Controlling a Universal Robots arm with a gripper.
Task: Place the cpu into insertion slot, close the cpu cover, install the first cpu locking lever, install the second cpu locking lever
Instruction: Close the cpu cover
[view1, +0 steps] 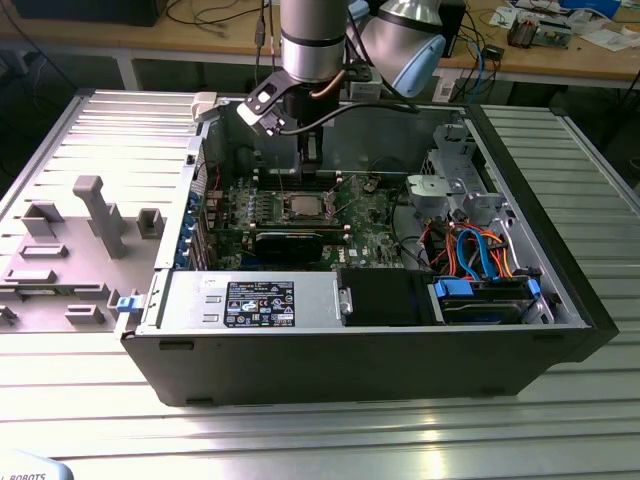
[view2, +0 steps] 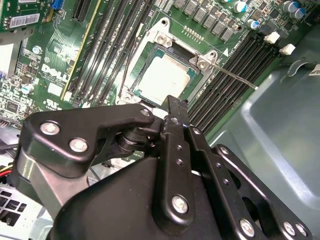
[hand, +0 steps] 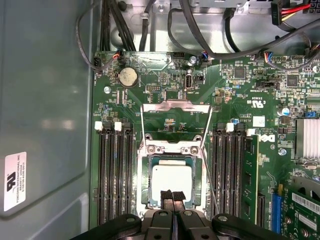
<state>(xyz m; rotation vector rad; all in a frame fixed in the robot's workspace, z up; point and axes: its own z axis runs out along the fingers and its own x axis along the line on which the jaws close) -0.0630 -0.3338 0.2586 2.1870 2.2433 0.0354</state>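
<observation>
The cpu (hand: 171, 181) lies flat in the insertion slot (hand: 145, 170), its dull silver top facing up; it also shows in the second wrist view (view2: 162, 77) and in the exterior view (view1: 304, 207). The cpu cover (hand: 175, 106) is swung open and lies back on the green board beyond the slot. Two thin locking levers stand loose, one (hand: 208, 165) along one side of the slot, the other (hand: 141, 125) along the opposite side. My gripper (hand: 172, 196) hovers over the near edge of the cpu, fingers pressed together with nothing between them. It hangs above the board (view1: 310, 160).
The open black computer case (view1: 560, 300) sits on a ribbed metal table. Memory slots (hand: 115, 175) flank the socket on both sides. A black card (view1: 288, 243), a power supply (view1: 250, 300) and drive cables (view1: 480, 255) fill the case. A grey fixture (view1: 90, 215) stands at the exterior view's left.
</observation>
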